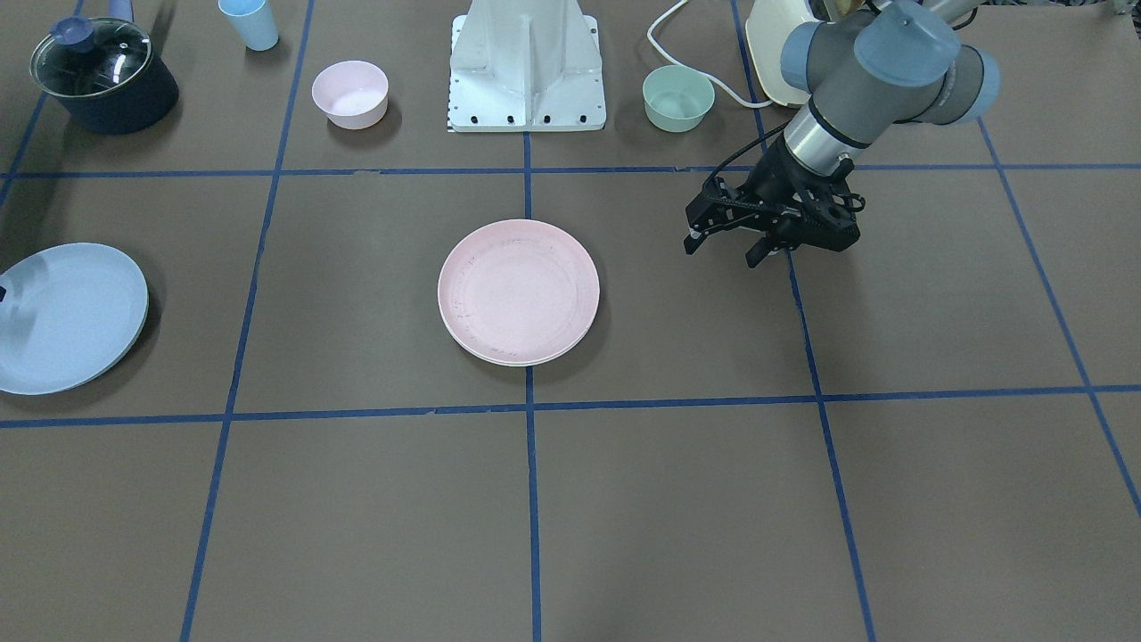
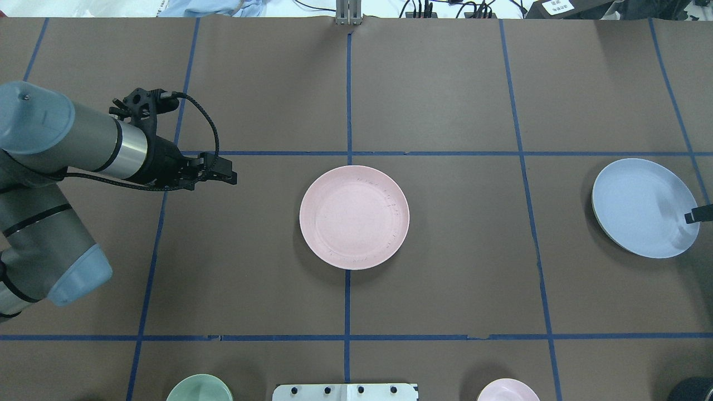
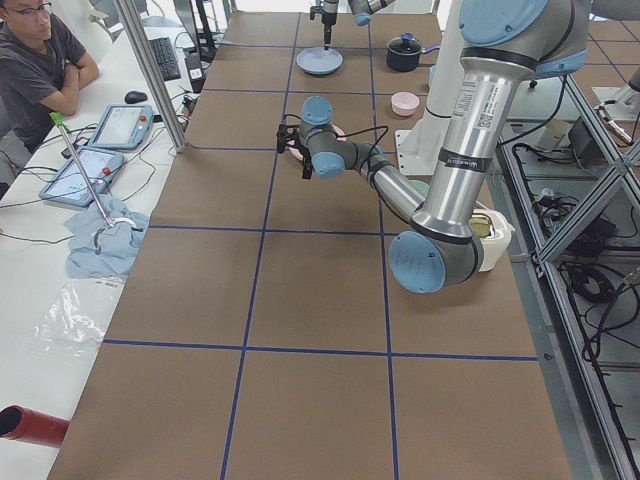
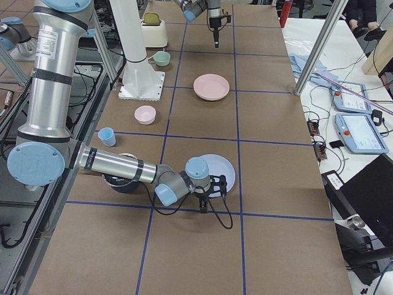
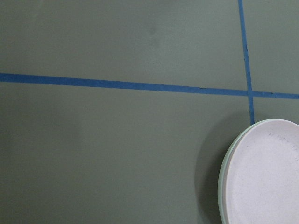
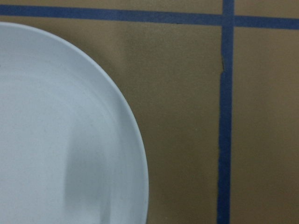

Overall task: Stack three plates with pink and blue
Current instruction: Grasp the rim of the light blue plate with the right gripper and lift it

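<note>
While the left gripper (image 1: 722,254) hangs over the brown table (image 1: 695,499) on the robot's left side, its 2 fingers are spread wide apart and they hold nothing. It is well apart from the plates.

At the middle of the table, on one of the blue tape lines (image 1: 532,499), the pink plate (image 1: 518,290) lies flat on top of the cream-white plate (image 1: 517,363). Of the lower one only a thin pale rim shows under the pink edge, so these 2 are already stacked.

The light blue plate (image 2: 640,206) is alone at the robot's right side, well apart from the stack. A broad shadow lies along one side of it, and I cannot tell if it rests fully on the table. The right gripper (image 2: 701,214) is at the outer rim of this plate: 1 dark finger reaches over the rim, the rest is cut by the frame edge. Its fingers are wide apart, and they do not hold the plate.

Near the robot's base stand a small pink bowl (image 1: 350,93) and a small green bowl (image 1: 678,98).
</note>
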